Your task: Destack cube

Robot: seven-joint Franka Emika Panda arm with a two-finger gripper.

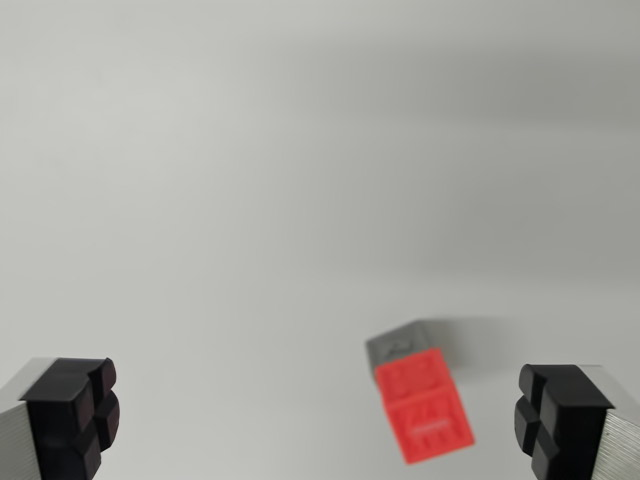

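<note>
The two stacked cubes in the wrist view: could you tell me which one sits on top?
The red cube sits on top; the grey cube is the stack's other block. Colour separates them clearly.

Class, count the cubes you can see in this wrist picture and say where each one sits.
2, stacked and blurred: a grey cube and a red cube in contact, red nearer the camera, toward the wrist view's right between the open fingers. Others may lie outside view.

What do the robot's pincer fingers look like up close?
The pincer has two fingers, one at each bottom corner of the wrist view. Each finger is a plain silvery-grey metal bar with fine ridges. Each one ends in a chunky black pad split by grooves into rounded blocks, a bit like tyre tread. No cables or markings show.
</note>
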